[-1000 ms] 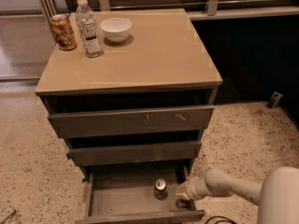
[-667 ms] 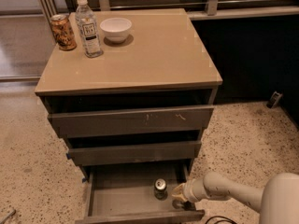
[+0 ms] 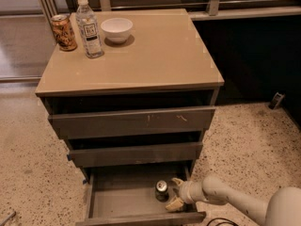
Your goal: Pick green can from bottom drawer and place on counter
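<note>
Sliding the wide-open end effector (image 3: 173, 192), just right of the can (image 3: 161, 189), squarely around it before closing seems best.

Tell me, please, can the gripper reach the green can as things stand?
Probably yes: the bottom drawer is pulled out, the green can stands upright in it with nothing else near it, and the open gripper sits close beside the can, level with it.
</note>
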`<state>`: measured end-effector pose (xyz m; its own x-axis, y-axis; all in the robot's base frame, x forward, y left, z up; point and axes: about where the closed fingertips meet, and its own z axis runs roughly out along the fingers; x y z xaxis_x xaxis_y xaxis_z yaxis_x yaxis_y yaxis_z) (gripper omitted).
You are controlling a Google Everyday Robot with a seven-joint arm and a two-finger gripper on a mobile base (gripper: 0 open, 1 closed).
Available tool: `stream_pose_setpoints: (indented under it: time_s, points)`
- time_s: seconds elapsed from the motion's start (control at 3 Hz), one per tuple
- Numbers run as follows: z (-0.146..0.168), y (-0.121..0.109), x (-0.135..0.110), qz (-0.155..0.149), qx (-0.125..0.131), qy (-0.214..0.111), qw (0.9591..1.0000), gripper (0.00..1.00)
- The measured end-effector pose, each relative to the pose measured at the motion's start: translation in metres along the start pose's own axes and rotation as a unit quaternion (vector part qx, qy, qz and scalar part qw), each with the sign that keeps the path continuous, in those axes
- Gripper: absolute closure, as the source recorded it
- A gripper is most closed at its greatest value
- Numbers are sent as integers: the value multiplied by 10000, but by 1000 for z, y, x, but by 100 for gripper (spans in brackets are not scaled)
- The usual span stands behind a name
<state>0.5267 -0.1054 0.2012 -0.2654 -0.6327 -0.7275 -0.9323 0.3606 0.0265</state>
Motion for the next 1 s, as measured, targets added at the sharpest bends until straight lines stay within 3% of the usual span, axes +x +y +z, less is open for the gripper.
stream_pose_setpoints:
  time_s: [1.0]
  points:
    - [37, -6, -30, -337, -49, -610, 9976, 16]
